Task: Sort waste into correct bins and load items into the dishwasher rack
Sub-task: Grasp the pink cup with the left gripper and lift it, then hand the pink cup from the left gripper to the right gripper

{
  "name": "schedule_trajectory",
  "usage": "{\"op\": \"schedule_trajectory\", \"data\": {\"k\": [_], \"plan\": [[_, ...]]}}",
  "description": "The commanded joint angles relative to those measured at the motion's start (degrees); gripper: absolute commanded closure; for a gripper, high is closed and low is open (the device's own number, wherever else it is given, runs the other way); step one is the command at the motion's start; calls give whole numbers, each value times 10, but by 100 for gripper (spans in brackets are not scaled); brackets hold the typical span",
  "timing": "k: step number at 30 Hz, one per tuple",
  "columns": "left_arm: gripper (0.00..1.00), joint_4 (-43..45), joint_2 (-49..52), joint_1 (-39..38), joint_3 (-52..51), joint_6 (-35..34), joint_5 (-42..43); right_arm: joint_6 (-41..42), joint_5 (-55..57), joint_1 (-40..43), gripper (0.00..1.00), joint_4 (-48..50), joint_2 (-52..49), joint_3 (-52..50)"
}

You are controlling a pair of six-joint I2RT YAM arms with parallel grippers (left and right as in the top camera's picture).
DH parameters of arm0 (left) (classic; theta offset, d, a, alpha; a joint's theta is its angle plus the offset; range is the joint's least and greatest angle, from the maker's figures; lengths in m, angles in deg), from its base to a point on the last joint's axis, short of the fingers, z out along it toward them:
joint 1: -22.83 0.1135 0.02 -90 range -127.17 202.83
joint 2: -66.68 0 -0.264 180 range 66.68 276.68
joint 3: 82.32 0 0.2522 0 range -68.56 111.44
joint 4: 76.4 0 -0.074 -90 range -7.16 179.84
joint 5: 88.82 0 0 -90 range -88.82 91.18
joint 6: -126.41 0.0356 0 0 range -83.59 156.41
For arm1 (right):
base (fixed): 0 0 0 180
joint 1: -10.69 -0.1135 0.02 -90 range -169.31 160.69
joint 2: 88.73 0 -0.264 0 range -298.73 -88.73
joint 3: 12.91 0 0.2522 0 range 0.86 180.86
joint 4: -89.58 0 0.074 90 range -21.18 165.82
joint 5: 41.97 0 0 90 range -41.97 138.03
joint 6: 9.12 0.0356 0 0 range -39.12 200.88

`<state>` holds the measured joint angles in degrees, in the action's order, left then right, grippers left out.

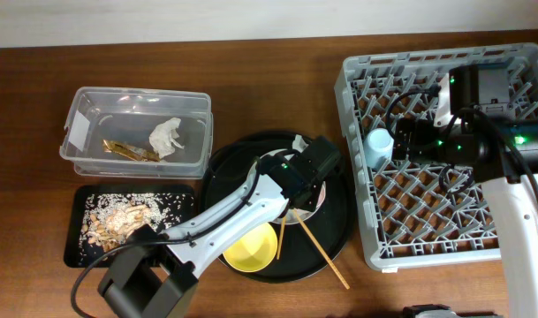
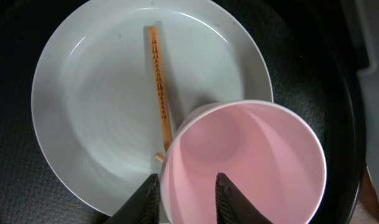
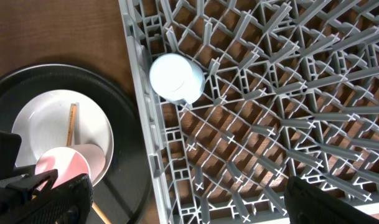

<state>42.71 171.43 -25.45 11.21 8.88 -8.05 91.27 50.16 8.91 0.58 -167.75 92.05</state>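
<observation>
Glossy cup, wooden chopstick, perhaps ceramic plate.

Left tool points downward, jaws narrowly parted; right tool gapes wide.

This looks like a robotics lab staged as a dish-clearing station. A brown wooden desk stands against a pale wall and carries two robot arms, a grey commercial dishwasher rack, a clear tub and a shallow black tray holding waste.
</observation>
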Motion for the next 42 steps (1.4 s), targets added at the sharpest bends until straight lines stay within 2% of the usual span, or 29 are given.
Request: {"op": "schedule_trajectory", "data": {"k": [1, 7, 8, 9, 10, 16, 20, 22, 24, 26, 27, 29, 30, 31, 32, 34, 38, 40, 42], "plan": [[72, -1, 14, -1, -4, -3, -10, 2, 3, 3, 1, 0, -2, 7], [79, 0, 49, 0, -4, -3, -11, 2, 3, 3, 1, 0, -2, 7], [83, 1, 49, 2, -4, -3, -12, 2, 3, 3, 1, 0, -2, 7], [95, 1, 49, 3, -4, -3, -16, 2, 3, 3, 1, 0, -2, 7], [99, 1, 47, 6, -2, -3, -26, 2, 3, 3, 1, 0, -2, 7], [99, -52, -2, 38, 105, 0, 4, 2, 3, 3, 1, 0, -2, 7], [100, -69, -70, 113, 189, 76, 219, 2, 3, 3, 1, 0, -2, 7], [100, -65, -95, 186, 201, 102, 389, 2, 3, 3, 1, 0, -2, 7], [100, -66, -100, 285, 200, 148, 614, 2, 0, 3, 1, 36, -2, 7], [100, -66, -94, 336, 200, 178, 741, 6, -7, 3, 1, 53, -2, 7], [100, -66, -90, 370, 200, 191, 816, 10, -49, 3, 1, 51, -2, 7], [100, -65, -89, 397, 200, 223, 872, -1, -176, 3, 1, 68, 2, 9], [100, -65, -89, 403, 200, 251, 909, -70, -318, 3, 0, 85, 3, 9], [100, -65, -89, 405, 200, 264, 939, -141, -456, 3, 3, 96, 3, 9], [100, -65, -89, 405, 200, 264, 946, -233, -619, 3, 3, 97, 3, 9], [100, -65, -89, 402, 200, 270, 951, -326, -802, 3, 2, 97, 3, 9], [100, -61, -89, 364, 200, 287, 964, -327, -855, 2, 3, 103, 3, 9], [100, -61, -89, 346, 200, 293, 937, -327, -911, 2, 4, 106, 3, 9], [100, -61, -89, 332, 200, 294, 932, -327, -908, 2, 4, 107, 3, 9]]}}
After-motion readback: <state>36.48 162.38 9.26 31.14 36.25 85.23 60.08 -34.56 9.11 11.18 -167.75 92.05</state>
